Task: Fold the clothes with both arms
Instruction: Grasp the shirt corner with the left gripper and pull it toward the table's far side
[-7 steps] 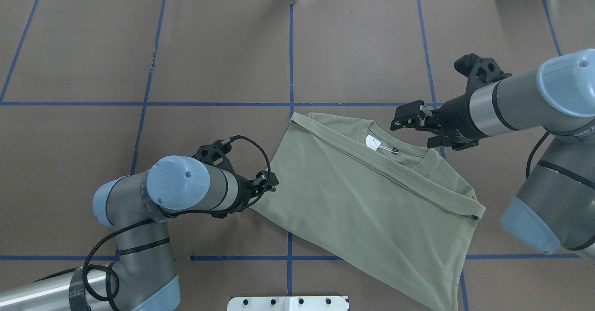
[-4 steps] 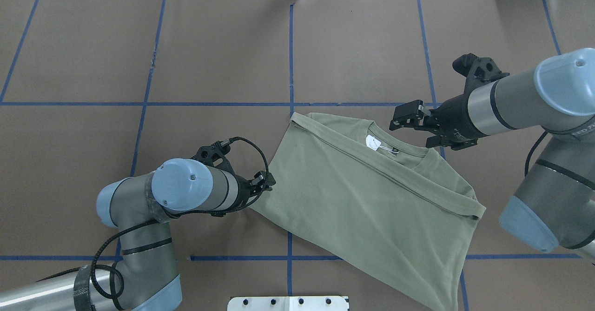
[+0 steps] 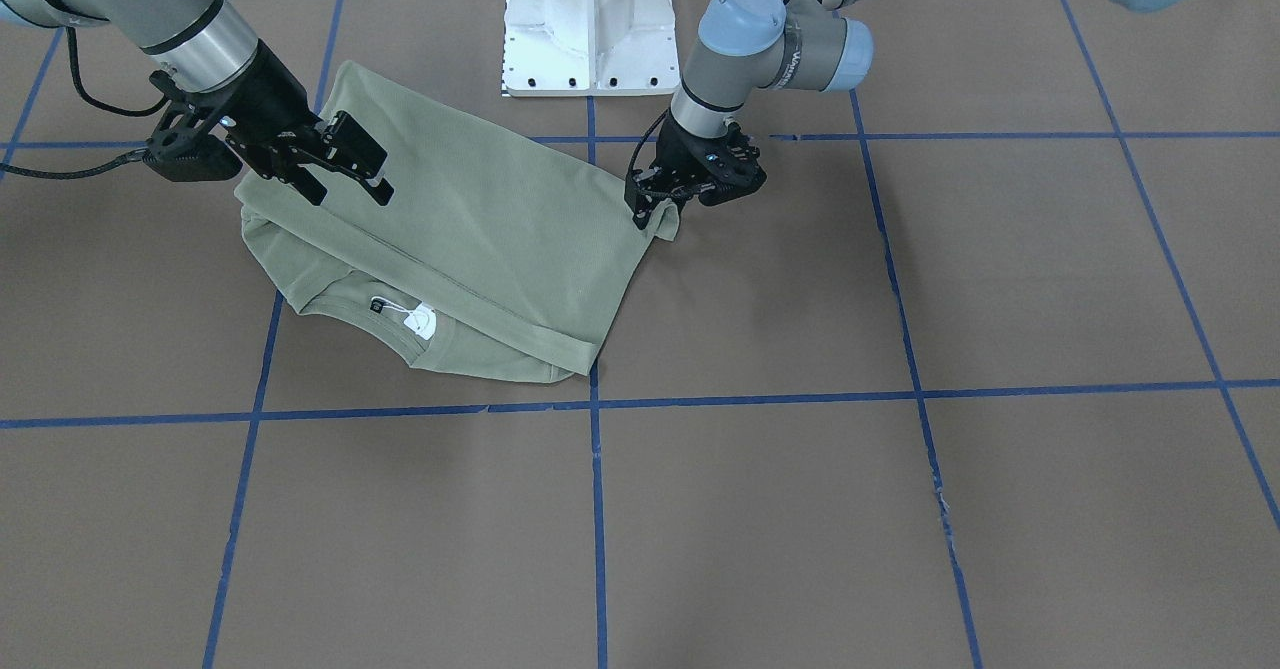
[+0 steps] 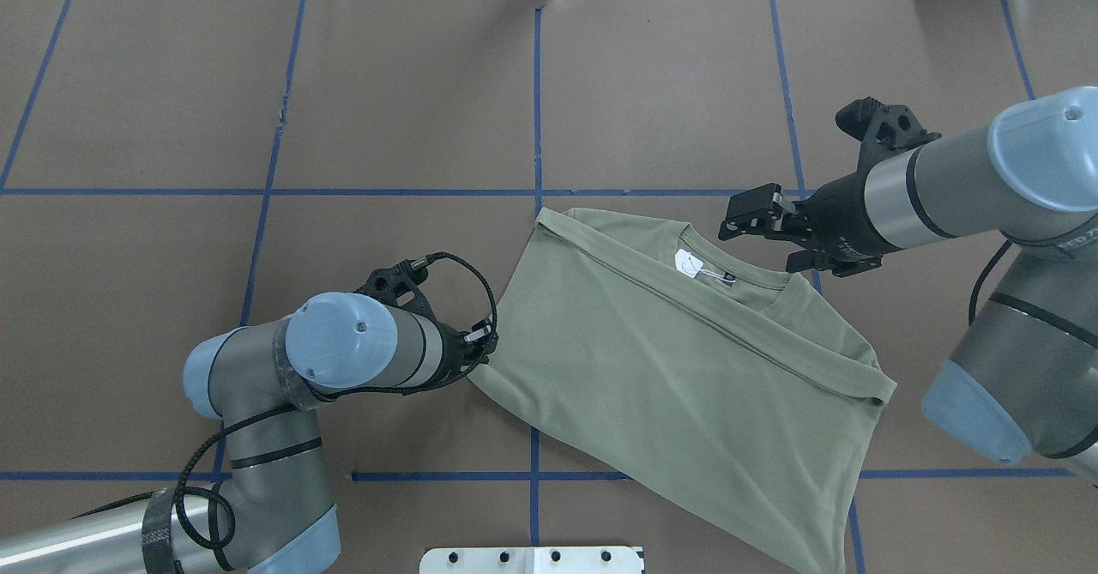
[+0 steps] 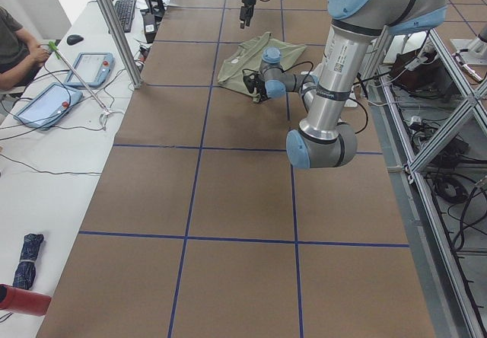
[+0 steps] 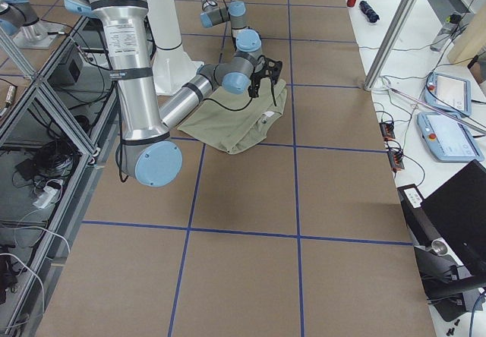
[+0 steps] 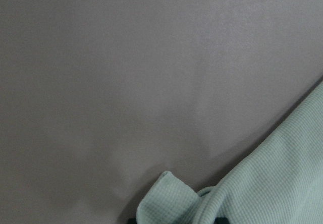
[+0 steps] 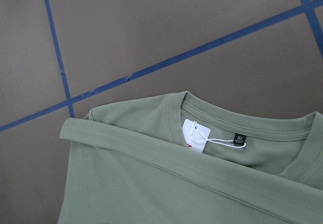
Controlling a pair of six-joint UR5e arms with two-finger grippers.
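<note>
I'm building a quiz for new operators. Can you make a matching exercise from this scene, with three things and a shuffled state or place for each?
Things:
1. left gripper
2. right gripper
3. neck tag

States or places:
A. white, lying inside the collar
B. closing on an edge of the shirt
C. open, hovering near the collar

Pairs: 1-B, 2-C, 3-A.
</note>
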